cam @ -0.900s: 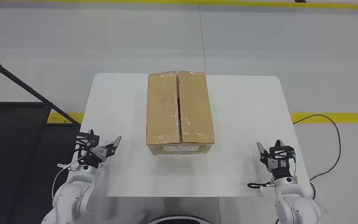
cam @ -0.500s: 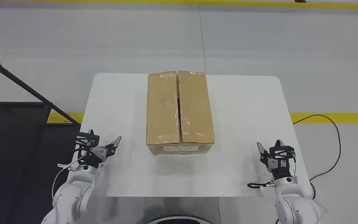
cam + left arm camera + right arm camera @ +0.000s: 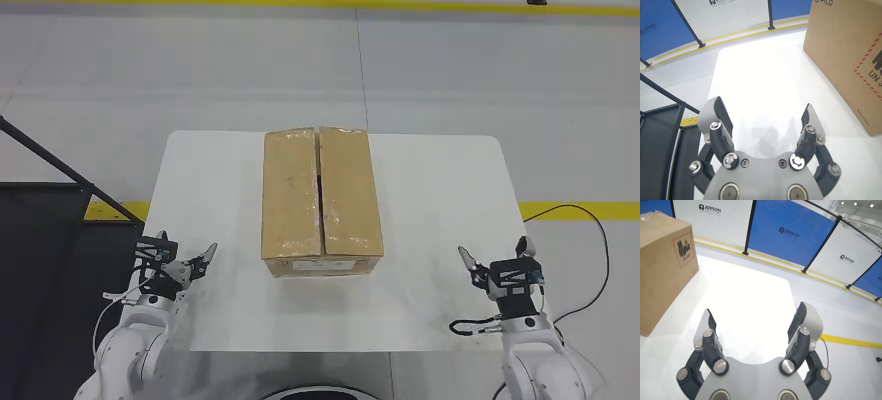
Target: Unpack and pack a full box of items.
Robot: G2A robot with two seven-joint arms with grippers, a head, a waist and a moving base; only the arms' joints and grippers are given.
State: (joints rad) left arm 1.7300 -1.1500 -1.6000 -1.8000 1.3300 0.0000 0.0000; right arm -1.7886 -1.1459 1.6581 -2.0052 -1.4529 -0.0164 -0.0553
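Note:
A closed brown cardboard box (image 3: 321,199) stands in the middle of the white table (image 3: 430,190), its two top flaps meeting along a centre seam. My left gripper (image 3: 185,256) hovers open and empty near the table's front left corner, left of the box; its own view has the box side (image 3: 846,51) off to one side and the gripper (image 3: 764,109) over bare table. My right gripper (image 3: 494,254) hangs open and empty at the front right edge, well right of the box; in its wrist view the box (image 3: 662,262) stands beyond the gripper (image 3: 753,316).
A black frame with a dark panel (image 3: 45,260) stands left of the table. Yellow floor lines (image 3: 580,211) run beside it, and a black cable (image 3: 590,250) lies on the floor at the right. Bare table surface lies on both sides of the box.
My right gripper has shifted slightly to the right, toward the table edge, and its fingers now stand wider apart. The left arm and the box have not moved.

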